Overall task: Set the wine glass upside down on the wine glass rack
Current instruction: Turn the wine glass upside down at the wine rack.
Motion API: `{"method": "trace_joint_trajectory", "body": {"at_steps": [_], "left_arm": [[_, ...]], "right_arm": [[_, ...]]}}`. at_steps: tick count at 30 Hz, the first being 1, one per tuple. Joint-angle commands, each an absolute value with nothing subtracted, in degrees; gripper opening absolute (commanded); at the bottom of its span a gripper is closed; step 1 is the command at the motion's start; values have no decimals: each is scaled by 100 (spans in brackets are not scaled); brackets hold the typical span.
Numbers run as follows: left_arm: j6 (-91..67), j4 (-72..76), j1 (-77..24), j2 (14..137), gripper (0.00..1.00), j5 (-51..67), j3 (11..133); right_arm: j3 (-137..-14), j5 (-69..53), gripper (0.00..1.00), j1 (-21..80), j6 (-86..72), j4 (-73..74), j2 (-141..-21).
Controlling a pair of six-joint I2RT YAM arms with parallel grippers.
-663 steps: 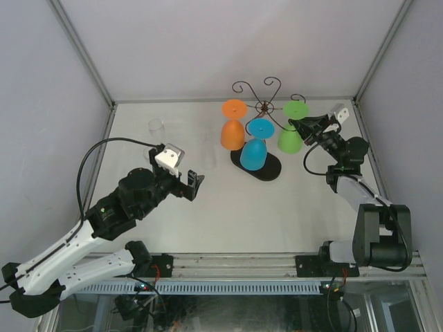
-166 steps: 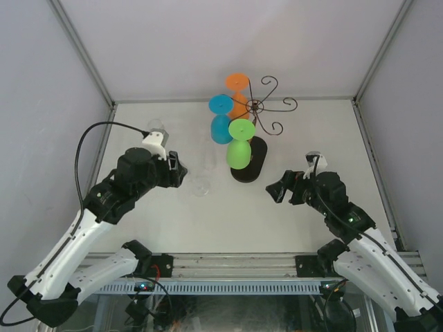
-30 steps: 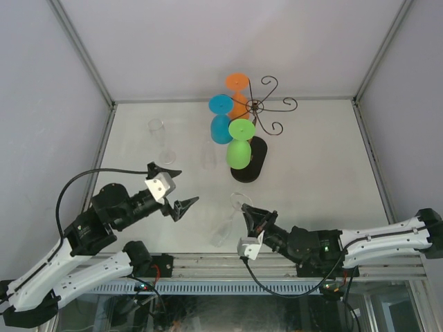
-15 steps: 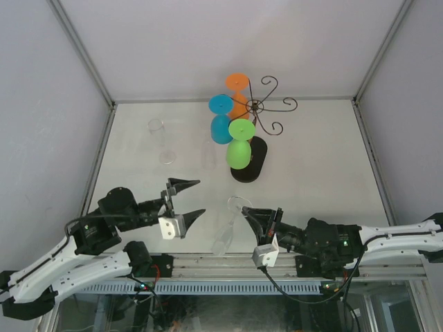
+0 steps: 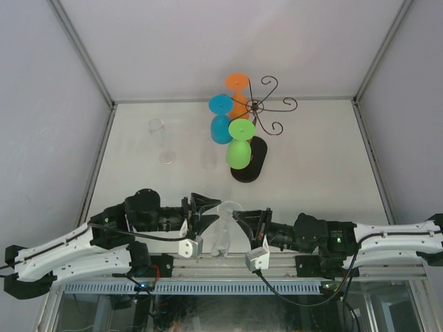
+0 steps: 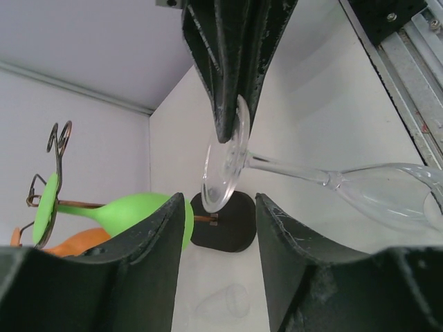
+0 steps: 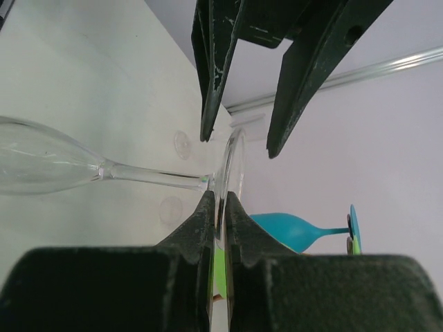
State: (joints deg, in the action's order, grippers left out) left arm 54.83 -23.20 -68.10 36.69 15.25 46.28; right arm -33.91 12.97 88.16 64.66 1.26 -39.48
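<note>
A clear wine glass hangs level above the table's near edge, bowl toward the arm bases. My right gripper is shut on the rim of its round foot. The left gripper faces it from the other side, jaws apart, their tips either side of the foot's opposite rim without touching. The bowl points away to the right in the left wrist view. The wine glass rack, dark wire on a black oval base, stands at the back centre.
Orange, blue and green glasses hang upside down on the rack. Two other clear glasses stand on the table left of the rack. The metal frame rail runs just below both grippers.
The left gripper swung in from the left to the glass's foot and its jaws narrowed. The right gripper drew the glass a little left, bringing the two grippers face to face.
</note>
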Motion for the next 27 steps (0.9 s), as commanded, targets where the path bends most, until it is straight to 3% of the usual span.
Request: {"method": "trace_joint_trajectory", "body": {"at_steps": [1,11,15,20,27], "left_arm": [[5610,-2026,-6970,3698,47,1573,4691],[5632,-2032,-7160,3809,24,1570,4732],[5677,-2045,-7180,3873,1,1505,4787],[5731,-2091,-7185,3869,0,1441,4783],[5836,-2149,-7181,3749,0,1128,4636]], "right_arm": [[-3808,979,0,8764,6505,-61,-3990],[-3905,715,0,8677,6241,101,-4093],[-3911,678,0,8619,6105,72,-4088],[-3912,664,5,8570,5938,66,-4007],[-4215,938,26,8539,5310,698,-3767]]}}
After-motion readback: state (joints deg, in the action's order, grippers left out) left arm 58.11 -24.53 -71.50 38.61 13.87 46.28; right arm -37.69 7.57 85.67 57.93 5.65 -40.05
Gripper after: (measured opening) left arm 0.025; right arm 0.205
